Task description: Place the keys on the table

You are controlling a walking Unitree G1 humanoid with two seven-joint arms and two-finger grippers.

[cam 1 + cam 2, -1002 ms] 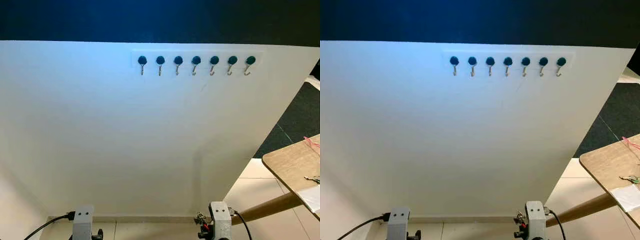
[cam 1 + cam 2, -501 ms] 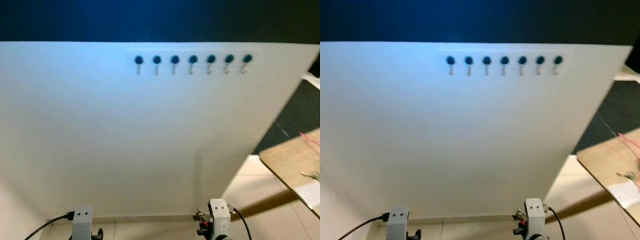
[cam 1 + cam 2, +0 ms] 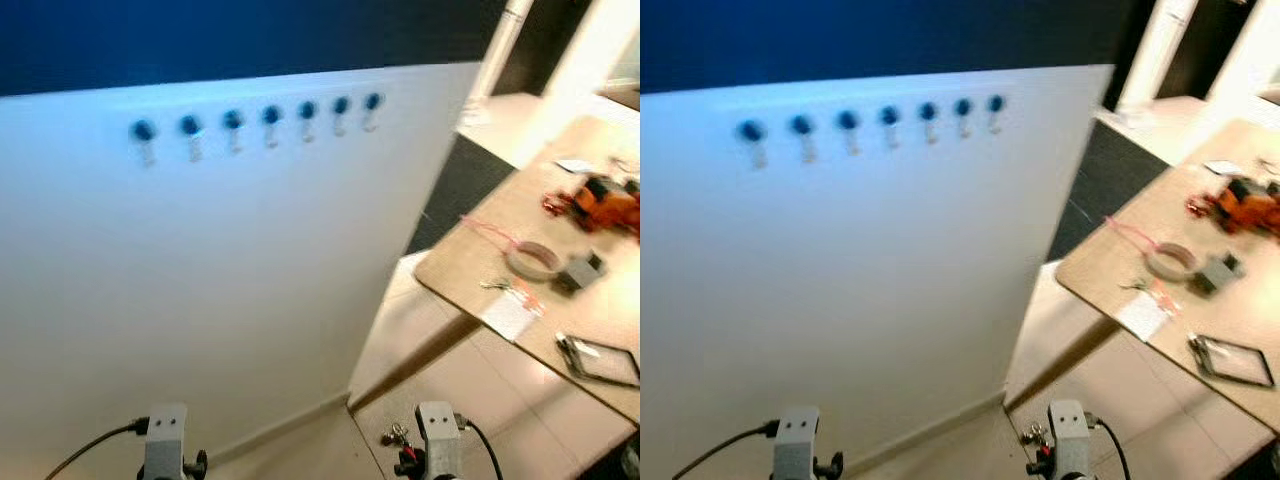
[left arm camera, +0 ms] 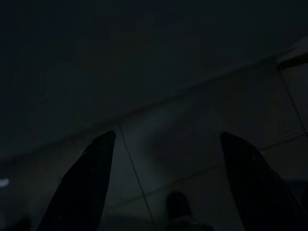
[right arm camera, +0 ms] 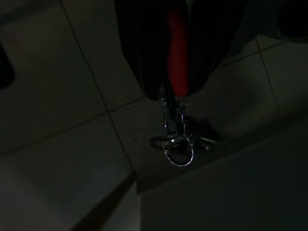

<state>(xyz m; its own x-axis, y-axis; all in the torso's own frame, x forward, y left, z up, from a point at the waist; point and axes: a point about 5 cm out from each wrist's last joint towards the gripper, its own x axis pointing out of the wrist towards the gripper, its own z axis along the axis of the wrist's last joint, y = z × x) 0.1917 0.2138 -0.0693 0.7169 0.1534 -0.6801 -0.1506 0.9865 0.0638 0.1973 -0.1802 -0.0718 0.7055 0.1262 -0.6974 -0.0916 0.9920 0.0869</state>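
While the head camera's picture is smeared with motion blur, the right gripper [image 5: 173, 91] hangs low over the tiled floor [image 5: 72, 144], its two black fingers clenched on a red tag from which the keys [image 5: 177, 144] dangle on a metal ring. From the head view the same bunch shows as a small glint beside the right wrist [image 3: 396, 436]. The wooden table [image 3: 470, 265] stands off to the robot's right, beyond the end of a white wall panel [image 3: 220, 280] carrying a row of blue-capped hooks [image 3: 270, 116]. By the look of it, the carrying step is in hand: the keys are held but not yet over the tabletop. The next move calls for closing on the table's near edge, lifting the right arm above it and releasing over a bare patch. The tabletop's near left corner seems free; further in lie a tape roll [image 3: 532, 259], an orange object [image 3: 600, 198] and small items too blurred to name. The left gripper [image 4: 168, 192] hangs idle in shadow, fingers spread and holding nothing. The table's far side is cut off by the frame.
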